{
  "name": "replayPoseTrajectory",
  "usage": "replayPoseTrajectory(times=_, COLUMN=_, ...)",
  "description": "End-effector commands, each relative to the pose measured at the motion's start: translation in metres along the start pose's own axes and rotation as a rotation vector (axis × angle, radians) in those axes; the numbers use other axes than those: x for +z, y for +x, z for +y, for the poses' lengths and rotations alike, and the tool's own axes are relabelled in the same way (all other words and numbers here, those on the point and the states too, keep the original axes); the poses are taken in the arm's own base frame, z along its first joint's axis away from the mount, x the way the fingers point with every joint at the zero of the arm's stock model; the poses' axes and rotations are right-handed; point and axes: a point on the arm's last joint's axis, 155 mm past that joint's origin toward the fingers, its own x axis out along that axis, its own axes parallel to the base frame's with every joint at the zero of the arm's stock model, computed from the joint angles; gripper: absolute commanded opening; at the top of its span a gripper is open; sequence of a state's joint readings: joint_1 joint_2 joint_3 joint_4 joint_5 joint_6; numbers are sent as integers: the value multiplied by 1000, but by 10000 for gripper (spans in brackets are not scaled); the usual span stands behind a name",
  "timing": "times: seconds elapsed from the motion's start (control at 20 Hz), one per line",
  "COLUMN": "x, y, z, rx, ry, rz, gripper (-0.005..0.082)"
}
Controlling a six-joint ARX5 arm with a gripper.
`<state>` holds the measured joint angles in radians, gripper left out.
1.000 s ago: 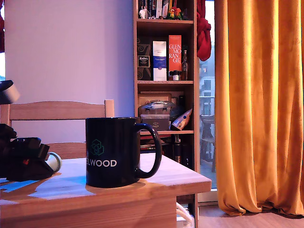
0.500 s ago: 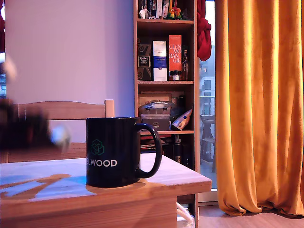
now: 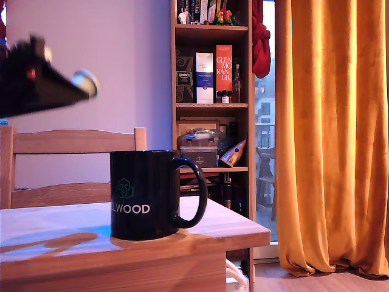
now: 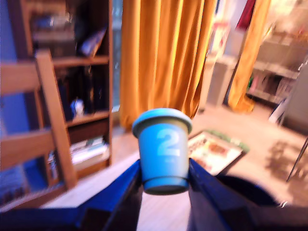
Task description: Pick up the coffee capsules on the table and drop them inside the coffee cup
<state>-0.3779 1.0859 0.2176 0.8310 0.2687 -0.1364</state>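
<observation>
Claw state: my claw [image 4: 164, 179] is clamped on the blue capsule [image 4: 162, 150]; in the wrist view its two dark fingers [image 4: 126, 190] press the tapered sides from either flank.

Capsule location: I read it as held high above the bench [image 3: 200, 243], up at the exterior view's left, above and to the left of the coffee cup [image 3: 144, 194]. In that view only a pale, blurred rim [image 3: 84, 81] shows at the claw tip.

Capsule long axis: in the wrist view the axis runs along the claw's reach, flared rim pointing away from the wrist, narrow base nearest the fingers. In the exterior view the claw slants, tip lower, so I judge the axis tilted toward the cup side rather than vertical.

Marking: a white "2" faces the wrist camera.

Cup: upright on the bench, handle toward the exterior view's right, mouth open upward.

Second capsule: not visible in either view; I cannot tell where it lies.

Risk 1: the grip sits low on a tapered wall, so the capsule could squeeze out forward if I swing fast.

Risk 2: releasing before I am over the mouth would bounce it off the rim or bench.

Risk 3: descending at this slant could knock the cup.
</observation>
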Motion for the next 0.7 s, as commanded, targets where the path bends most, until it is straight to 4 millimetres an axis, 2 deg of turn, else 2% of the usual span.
replayPoseTrajectory(times=0.0, x=2, y=0, z=-9, rx=-37, ry=-38, rz=-4, gripper=126)
replayPoseTrajectory(times=0.35, x=-1, y=18, z=-50, rx=-149, ry=-51, rz=103, gripper=127)
replayPoseTrajectory(times=0.65, x=-13, y=35, z=-63, rx=-161, ry=-24, rz=271, gripper=127)
